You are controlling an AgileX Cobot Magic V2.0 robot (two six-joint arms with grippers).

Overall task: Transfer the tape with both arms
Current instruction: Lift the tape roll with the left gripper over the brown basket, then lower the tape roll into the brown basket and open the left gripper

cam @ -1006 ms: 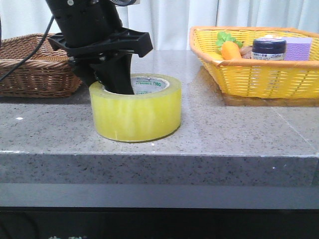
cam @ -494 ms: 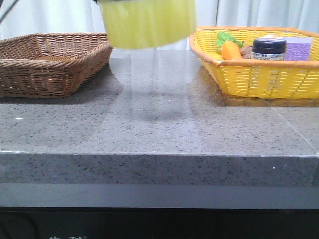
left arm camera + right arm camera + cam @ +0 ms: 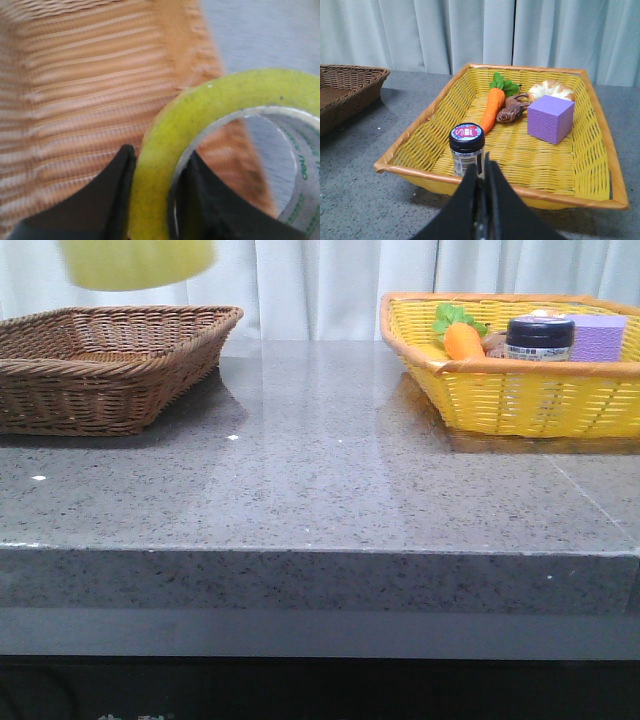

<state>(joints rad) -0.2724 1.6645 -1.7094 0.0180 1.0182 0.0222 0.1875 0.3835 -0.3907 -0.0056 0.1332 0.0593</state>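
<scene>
1. Since a second ago the tape [image 3: 138, 264] has gone from standing on the bench [image 3: 320, 480] to riding high at the upper left of the front view, above the brown wicker basket [image 3: 105, 365]; half a second ago it hung nearer the middle. The left arm itself is now out of the front frame.

2. The left gripper [image 3: 152, 200] holds the tape [image 3: 225, 150] with its jaws clamped on the roll's wall, one finger outside the yellow band and one inside the white core. Blurred brown weave fills the background of the wrist view, so the roll looks to be over the brown basket or its edge.

3. For a clean handover, my advice is to keep this pinch firm and the roll level, then present the free side of the ring toward the middle, so the other arm has bare wall to take.

4. The middle of the bench is where the two arms could most easily meet.

5. The right gripper [image 3: 481, 200] hovers just in front of the yellow basket [image 3: 600, 145], its jaws pressed together on nothing, pointing at the dark-lidded jar [image 3: 467, 152]. It would need to open before approaching the roll, and should grip before the left lets go.

6. The carrot [image 3: 491, 107] and lilac block [image 3: 550, 118] lie in that basket, apart from the job.
</scene>
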